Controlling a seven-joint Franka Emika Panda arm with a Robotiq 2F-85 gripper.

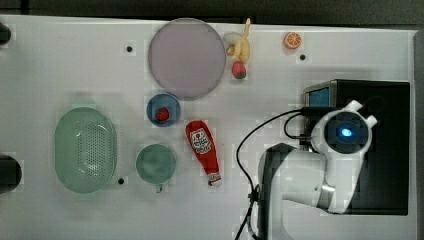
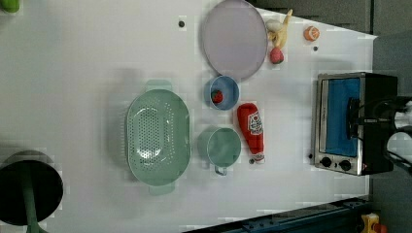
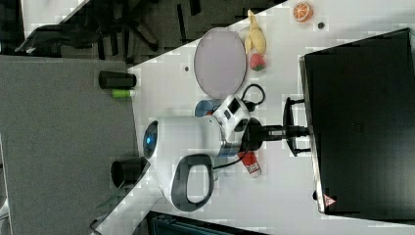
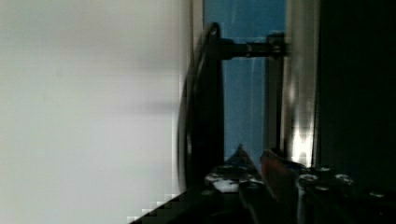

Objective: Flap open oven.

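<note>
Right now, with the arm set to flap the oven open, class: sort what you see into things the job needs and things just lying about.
Needed for the job:
- oven
- its door handle
- fingers, by the handle

Just lying about:
- ketchup bottle
- green colander
- purple plate
- blue bowl
- green cup
- banana
- orange slice

White worktop [image 1: 60, 70] carries the following items, positions per the top view. Black oven [image 1: 385, 145]: right end. Orange slice [image 1: 292, 40], banana [image 1: 242, 45], strawberry [image 1: 239, 70]: along the upper edge. Lilac plate [image 1: 187, 57]: just left of the banana. Blue bowl [image 1: 163, 109]: below the plate, holding a red item. Ketchup bottle [image 1: 204, 150]: lying flat, centre. Green cup [image 1: 156, 164]: left of the bottle. Green colander [image 1: 85, 150]: left side.
</note>
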